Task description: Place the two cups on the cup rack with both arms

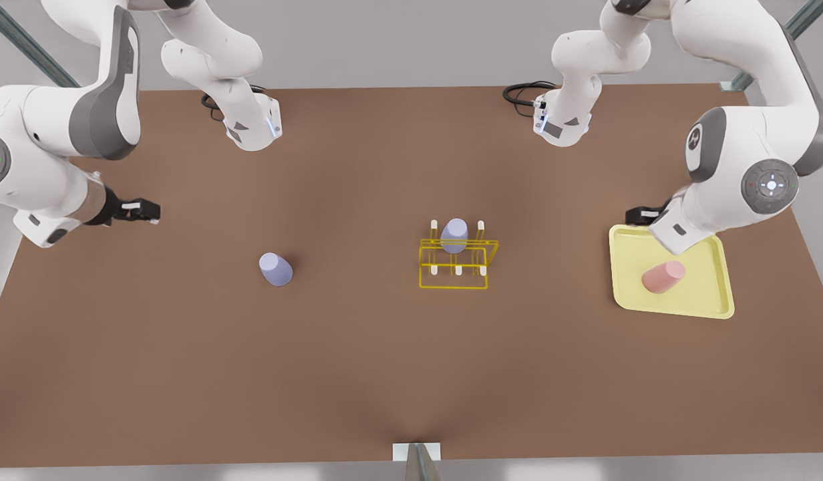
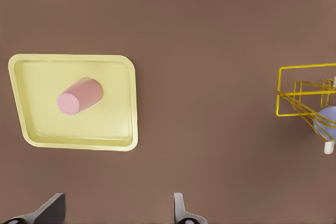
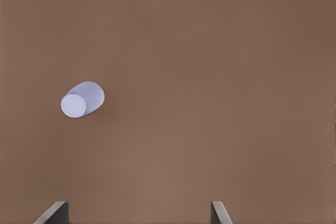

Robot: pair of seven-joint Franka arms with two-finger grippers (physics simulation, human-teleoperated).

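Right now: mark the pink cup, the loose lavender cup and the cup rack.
pink cup [image 1: 663, 276], front view, its side wall.
loose lavender cup [image 1: 276, 269], front view, its side wall.
cup rack [image 1: 453, 286], front view, near bottom wire.

pink cup [image 1: 663, 276]: pale pink, plain
loose lavender cup [image 1: 276, 269]: lavender, plain
racked lavender cup [image 1: 454, 235]: the same lavender
cup rack [image 1: 457, 261]: bright yellow wire, white-tipped pegs
tray [image 1: 722, 304]: pale yellow
table [image 1: 358, 374]: plain brown
arms: white with grey joint sections
left gripper [image 2: 118, 212]: black fingers
right gripper [image 3: 137, 214]: black fingers
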